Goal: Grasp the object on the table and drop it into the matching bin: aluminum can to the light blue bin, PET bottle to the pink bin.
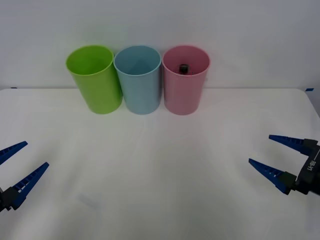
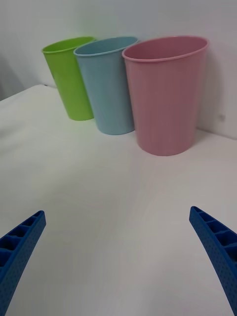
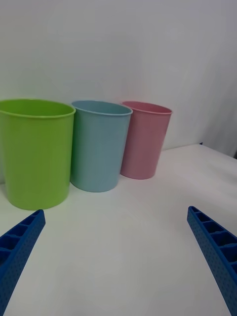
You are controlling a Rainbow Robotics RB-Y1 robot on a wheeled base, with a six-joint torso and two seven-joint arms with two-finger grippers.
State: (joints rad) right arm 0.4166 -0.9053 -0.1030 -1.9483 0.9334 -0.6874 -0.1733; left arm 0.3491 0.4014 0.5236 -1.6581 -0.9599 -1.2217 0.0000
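Three bins stand in one row at the far edge of the table: one lime green bin, one light blue bin and one pink bin, neighbours touching. One bottle sits inside the pink bin, its black cap showing. The left gripper hovers near the left edge, the right gripper near the right edge, both spread wide and empty.

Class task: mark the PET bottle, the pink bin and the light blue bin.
PET bottle (image 1: 183, 68), front view, its black cap inside the pink bin.
Pink bin (image 1: 182, 97), front view, outer wall.
Light blue bin (image 1: 142, 95), front view, outer wall.
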